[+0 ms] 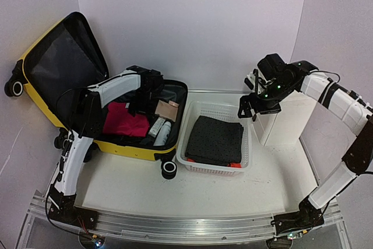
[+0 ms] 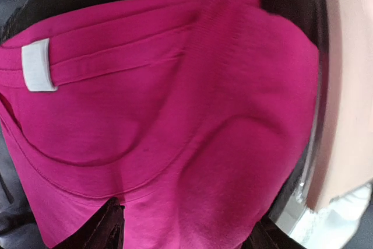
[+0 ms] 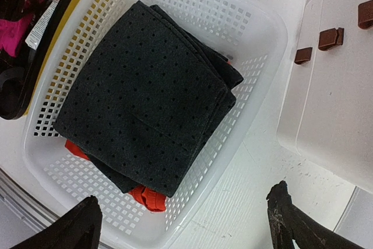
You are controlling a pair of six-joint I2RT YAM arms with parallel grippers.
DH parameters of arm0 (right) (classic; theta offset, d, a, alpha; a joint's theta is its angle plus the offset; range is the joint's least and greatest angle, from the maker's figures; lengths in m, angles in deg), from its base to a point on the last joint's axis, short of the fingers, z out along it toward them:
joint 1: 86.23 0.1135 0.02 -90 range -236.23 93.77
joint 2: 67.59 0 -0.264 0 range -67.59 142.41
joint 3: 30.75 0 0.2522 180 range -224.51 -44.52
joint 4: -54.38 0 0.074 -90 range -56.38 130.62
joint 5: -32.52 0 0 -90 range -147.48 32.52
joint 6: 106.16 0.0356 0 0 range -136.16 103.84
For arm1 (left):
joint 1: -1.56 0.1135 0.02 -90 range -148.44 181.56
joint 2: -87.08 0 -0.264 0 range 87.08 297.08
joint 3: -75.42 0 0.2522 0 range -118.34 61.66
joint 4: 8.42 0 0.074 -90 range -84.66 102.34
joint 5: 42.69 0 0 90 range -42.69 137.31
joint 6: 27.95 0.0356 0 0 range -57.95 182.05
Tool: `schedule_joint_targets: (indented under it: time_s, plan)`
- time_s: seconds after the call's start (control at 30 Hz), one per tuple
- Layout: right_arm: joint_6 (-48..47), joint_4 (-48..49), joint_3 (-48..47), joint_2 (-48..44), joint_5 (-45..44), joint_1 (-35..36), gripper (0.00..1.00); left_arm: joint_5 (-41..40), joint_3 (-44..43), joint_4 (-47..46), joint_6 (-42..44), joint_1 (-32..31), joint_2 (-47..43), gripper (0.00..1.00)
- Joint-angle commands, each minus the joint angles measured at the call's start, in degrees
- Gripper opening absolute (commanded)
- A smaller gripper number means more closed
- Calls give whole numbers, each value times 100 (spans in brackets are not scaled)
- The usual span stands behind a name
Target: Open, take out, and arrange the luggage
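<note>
The magenta garment [image 2: 175, 115] in the luggage [image 1: 134, 147] at the left is best pinched deep at a fold by the left gripper [image 2: 186, 234], whose jaws are seen apart astride it, with any hold impossible to tell, while the right gripper [image 3: 186, 220] is seen wide open and empty.

Only dark finger stubs of the left pincer [image 2: 183, 236] show at the bottom edge; its hold on the pink garment [image 2: 175, 115] is unclear. A red item [image 3: 152, 197] lies mostly hidden under the dark folded cloth [image 3: 145, 91].

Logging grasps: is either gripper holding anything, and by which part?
Right gripper: open, empty. Left gripper: fingers straddle the pink garment; grip cannot be told.
</note>
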Motion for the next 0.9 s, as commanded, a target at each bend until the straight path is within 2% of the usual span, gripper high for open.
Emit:
schedule_joint_targets:
  time_s: [0.0, 0.33, 0.73, 0.87]
  plan:
    - [13, 21, -96, 24, 60, -26, 98, 691, 76, -88, -130, 480, -699, 65]
    - [8, 27, -42, -18, -36, -27, 98, 1610, 631, -502, 149, 785, -1023, 65]
    - [9, 22, -2, 6, -20, -116, 98, 1664, 283, -519, -2, 727, -674, 64]
    - [0, 28, 1, 19, 15, -135, 98, 1253, 150, -504, -50, 523, -533, 65]
